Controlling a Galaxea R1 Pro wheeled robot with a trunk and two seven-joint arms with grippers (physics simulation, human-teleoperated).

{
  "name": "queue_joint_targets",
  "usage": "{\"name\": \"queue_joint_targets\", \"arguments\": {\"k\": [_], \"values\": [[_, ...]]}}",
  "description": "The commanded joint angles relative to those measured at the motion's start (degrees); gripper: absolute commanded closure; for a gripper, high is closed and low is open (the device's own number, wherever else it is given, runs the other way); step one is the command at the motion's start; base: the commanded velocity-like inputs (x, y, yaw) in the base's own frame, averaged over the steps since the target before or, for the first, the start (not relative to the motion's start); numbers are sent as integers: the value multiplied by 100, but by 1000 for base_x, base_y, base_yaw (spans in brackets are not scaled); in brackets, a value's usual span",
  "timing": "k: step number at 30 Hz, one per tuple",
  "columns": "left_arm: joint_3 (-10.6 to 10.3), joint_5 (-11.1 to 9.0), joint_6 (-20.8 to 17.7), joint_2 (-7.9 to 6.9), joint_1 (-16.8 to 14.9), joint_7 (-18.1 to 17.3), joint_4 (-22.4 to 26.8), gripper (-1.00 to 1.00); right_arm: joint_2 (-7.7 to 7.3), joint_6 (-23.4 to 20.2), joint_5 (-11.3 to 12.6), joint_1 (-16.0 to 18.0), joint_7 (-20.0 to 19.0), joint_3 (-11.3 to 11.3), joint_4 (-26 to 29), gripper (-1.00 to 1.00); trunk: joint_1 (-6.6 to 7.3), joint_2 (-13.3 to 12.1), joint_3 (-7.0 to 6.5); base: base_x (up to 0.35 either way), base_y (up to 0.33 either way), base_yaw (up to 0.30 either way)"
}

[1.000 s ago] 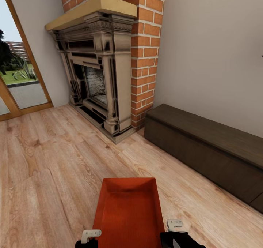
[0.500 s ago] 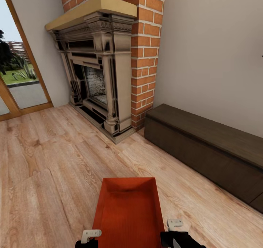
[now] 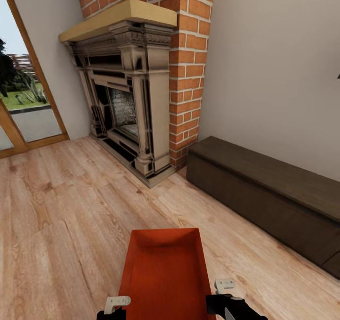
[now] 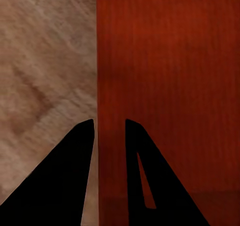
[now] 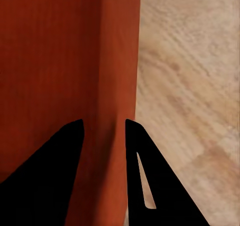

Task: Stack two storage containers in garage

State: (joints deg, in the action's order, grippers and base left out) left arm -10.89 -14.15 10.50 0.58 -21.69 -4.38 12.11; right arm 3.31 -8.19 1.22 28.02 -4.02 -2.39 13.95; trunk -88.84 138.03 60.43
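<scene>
Carrying: the robot is holding one orange-red rectangular open-top plastic storage container [image 3: 166,275] out in front of its trunk, above the light wood plank floor [image 3: 61,225] of the living room.
Left grip: the left gripper [image 4: 110,128] is straddling one long wall of the bin, one finger outside over the planks and one inside over the ribbed bottom; the fingers [image 4: 137,156] are pinching that thin wall.
Right grip: the right gripper [image 5: 104,128] is doing the same on the opposite long wall, its fingers [image 5: 137,156] clamping the plastic between them.
Surroundings: the red brick fireplace with its pale wooden mantel [image 3: 137,84] is standing ahead, and the long low dark-brown cabinet [image 3: 264,192] is running along the wall to the right.
Task standing: judging by the wood floor, the bin is in the living room, so the garage leg is not yet done; I cannot tell where the second bin is.
Risk, slipping: both holds are sitting on thin upright walls, so a jolt while driving is likely to let a wall slide out and tip the bin.
Risk, twisting: if the two arms are drifting apart or together, the walls could be bowing and popping free.
Risk, collision: the bin is sticking out forward, so a tight turn near the cabinet or hearth could be knocking its far end.
</scene>
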Motion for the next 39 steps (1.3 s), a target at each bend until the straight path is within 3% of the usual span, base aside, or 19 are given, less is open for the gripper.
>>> {"name": "queue_joint_targets", "arguments": {"k": [1, 39], "values": [[-89, -53, 22, -8, 0, 23, -15, 100, -6, -26, -41, 2, 11, -6, 18, 100, 24, -40, -14, 0, 0, 0], [-89, -53, 22, -5, 1, 21, -32, 100, -13, -4, -43, 2, -2, 5, 23, 100, 858, -1564, -696, 0, 0, 0]]}}
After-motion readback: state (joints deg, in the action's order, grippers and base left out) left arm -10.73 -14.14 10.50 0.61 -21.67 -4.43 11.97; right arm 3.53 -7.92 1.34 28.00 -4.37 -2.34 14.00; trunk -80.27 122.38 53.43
